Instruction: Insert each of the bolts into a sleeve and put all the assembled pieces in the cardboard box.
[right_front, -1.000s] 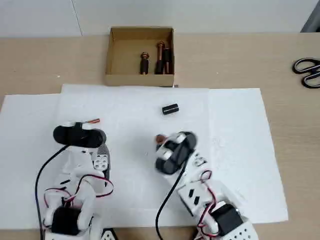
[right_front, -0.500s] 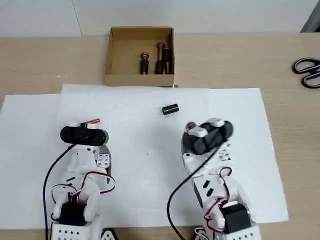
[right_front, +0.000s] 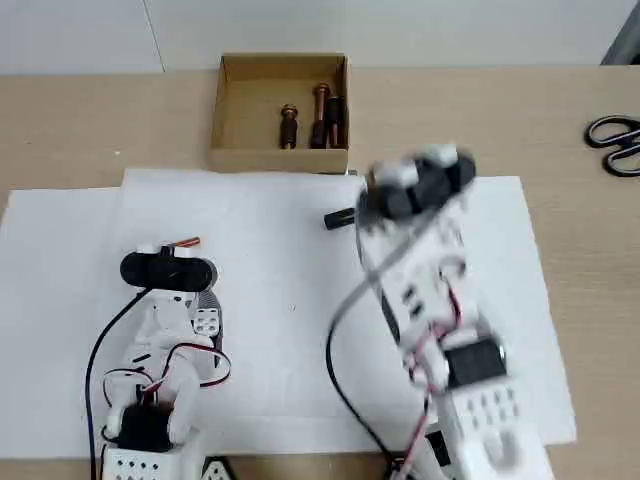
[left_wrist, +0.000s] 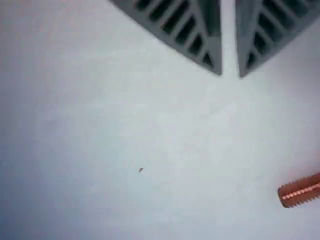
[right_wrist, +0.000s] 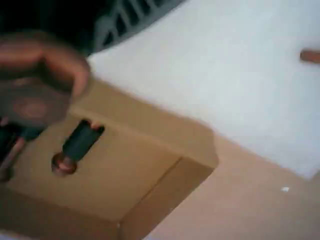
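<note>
Your right hand (right_front: 392, 192) is out at the near right corner of the cardboard box (right_front: 278, 159), closed on a held bolt (right_wrist: 35, 92) whose rounded copper head is a blur in the right wrist view (whether it carries a sleeve you cannot tell). The box is shallow, square and brown, with matte walls. On its floor lie three assembled pieces (right_front: 318, 115), copper heads on dark cylinders, side by side toward its right half. One black sleeve (right_front: 338, 218), a short smooth cylinder, lies on its side on the white paper (right_front: 280, 300), just left of your right hand and near the box's front wall.

Your left hand (left_wrist: 230, 70) hangs low over the paper at the near left, its grey ribbed fingers (left_wrist: 200, 30) drawn almost together around nothing. The loose bolt (right_front: 187, 243), copper and threaded, lies flat just beyond that hand, slightly to its right and not touching it.

Black-handled scissors (right_front: 615, 145) sit on the pale wooden surface (right_front: 100, 110) at the far right
</note>
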